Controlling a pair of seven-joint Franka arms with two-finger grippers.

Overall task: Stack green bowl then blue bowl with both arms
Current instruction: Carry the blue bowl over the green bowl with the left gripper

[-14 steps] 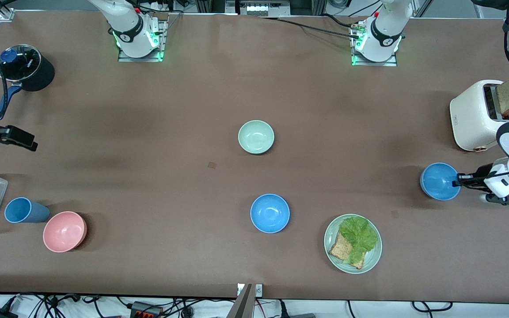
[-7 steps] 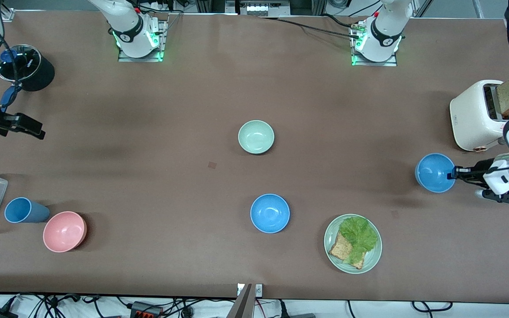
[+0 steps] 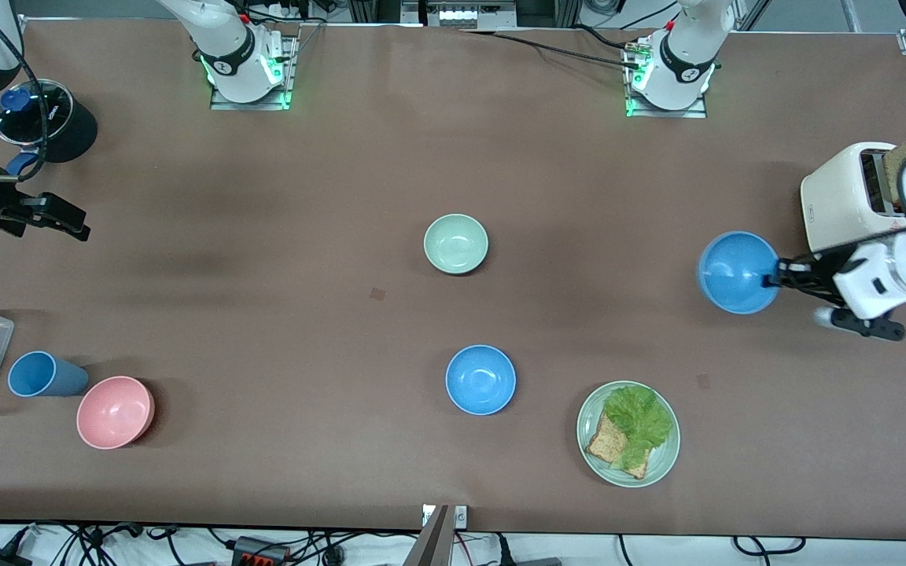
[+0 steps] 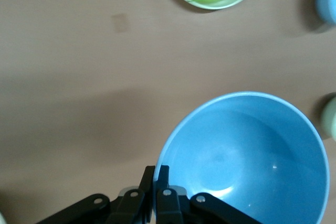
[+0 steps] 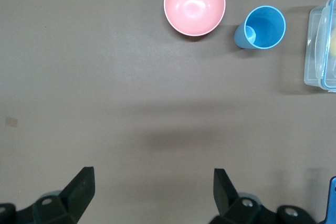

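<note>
Left gripper [image 3: 775, 280] has lifted blue bowl [image 4: 247, 158]; pinched rim apparently.

**Blue bowl aloft by the toaster**

The left gripper [image 3: 777, 277] pinches the rim of a small round sky-blue bowl [image 3: 736, 272] over the brown table [image 3: 264, 314], beside the white toaster [image 3: 842, 206]. The small pale mint-green bowl [image 3: 456, 244] sits mid-table; the right gripper [image 3: 75, 228] hovers open.
</note>
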